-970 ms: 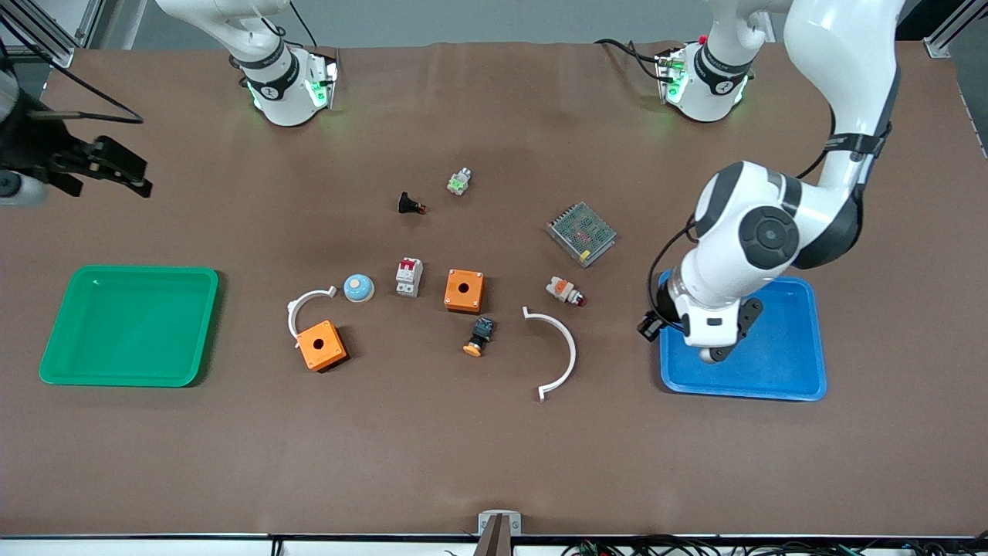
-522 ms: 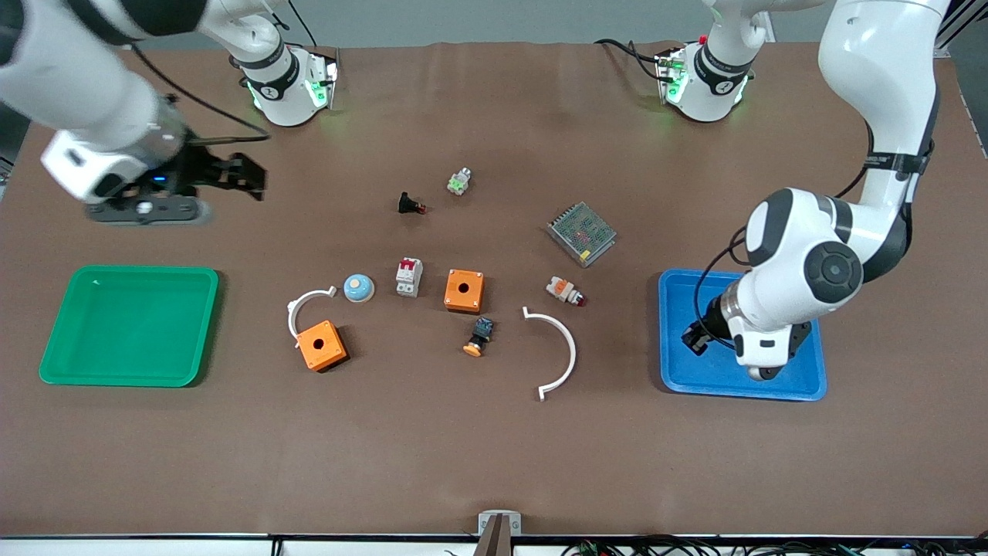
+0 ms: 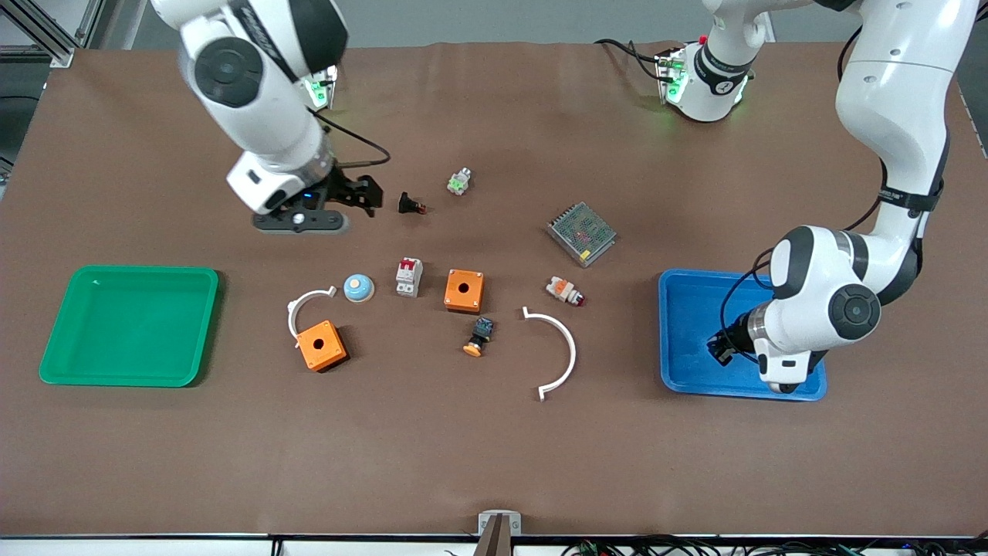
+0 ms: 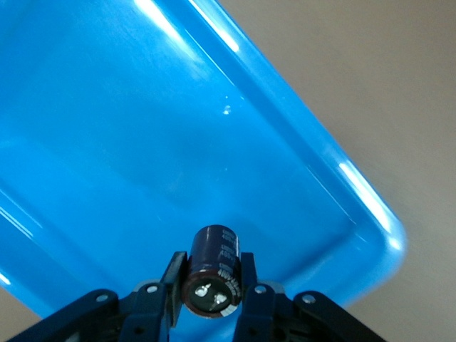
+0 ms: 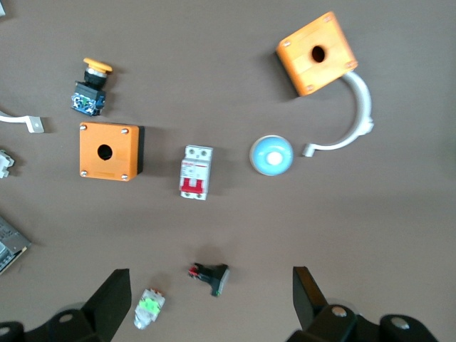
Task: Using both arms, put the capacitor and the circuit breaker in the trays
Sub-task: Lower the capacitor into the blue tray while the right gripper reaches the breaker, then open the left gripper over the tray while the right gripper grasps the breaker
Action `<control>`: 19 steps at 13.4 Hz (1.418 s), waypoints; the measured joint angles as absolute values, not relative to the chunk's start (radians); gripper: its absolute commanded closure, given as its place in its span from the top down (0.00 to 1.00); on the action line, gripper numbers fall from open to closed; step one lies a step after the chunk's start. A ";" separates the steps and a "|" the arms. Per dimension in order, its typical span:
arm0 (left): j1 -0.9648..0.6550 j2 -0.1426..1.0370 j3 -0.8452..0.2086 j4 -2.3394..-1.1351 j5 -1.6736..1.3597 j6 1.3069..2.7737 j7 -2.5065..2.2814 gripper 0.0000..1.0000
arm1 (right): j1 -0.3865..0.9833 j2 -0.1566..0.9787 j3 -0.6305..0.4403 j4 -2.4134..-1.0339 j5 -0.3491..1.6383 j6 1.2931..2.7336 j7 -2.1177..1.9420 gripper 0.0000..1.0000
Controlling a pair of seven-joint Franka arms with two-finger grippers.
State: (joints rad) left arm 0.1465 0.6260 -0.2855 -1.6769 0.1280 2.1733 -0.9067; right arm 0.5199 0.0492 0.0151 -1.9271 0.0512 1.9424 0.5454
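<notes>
My left gripper's (image 4: 210, 299) fingers clamp the small black cylindrical capacitor (image 4: 211, 270) over the blue plastic tray (image 3: 691, 324). My right gripper (image 3: 359, 193) hangs wide open above the brown table, with the white-grey red-levered circuit breaker (image 3: 408, 276) lying between a blue dome (image 3: 359, 287) and an orange box (image 3: 465, 290).
</notes>
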 measured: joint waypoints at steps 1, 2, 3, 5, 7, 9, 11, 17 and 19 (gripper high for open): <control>0.160 0.637 -0.286 -1.677 0.149 2.174 -0.890 0.00 | 0.537 0.054 0.015 -1.975 0.051 2.004 0.563 1.00; 0.173 0.647 -0.285 -1.677 0.157 2.174 -0.856 0.00 | 0.549 0.064 0.015 -2.011 0.051 2.049 0.572 1.00; 0.188 0.655 -0.285 -1.677 0.158 2.174 -0.811 0.01 | 0.559 0.079 0.015 -2.038 0.051 2.085 0.578 1.00; 0.221 0.668 -0.285 -1.679 0.159 2.174 -0.727 0.01 | 0.573 0.120 0.015 -2.064 0.051 2.140 0.588 1.00; 0.234 0.673 -0.285 -1.686 0.159 2.173 -0.692 0.02 | 0.593 0.170 0.015 -2.066 0.051 2.194 0.603 1.00; 0.232 0.674 -0.289 -1.697 0.159 2.173 -0.677 0.14 | 0.604 0.221 0.015 -2.066 0.051 2.260 0.612 1.00; 0.233 0.675 -0.290 -1.701 0.159 2.173 -0.643 0.64 | 0.604 0.270 0.014 -2.066 0.051 2.326 0.613 1.00; 0.247 0.673 -0.289 -1.696 0.159 2.174 -0.625 1.00 | 0.605 0.367 0.011 -2.063 0.051 2.429 0.613 0.98; 0.247 0.669 -0.295 -1.688 0.159 2.174 -0.625 1.00 | 0.605 0.374 0.006 -2.063 0.051 2.435 0.613 0.97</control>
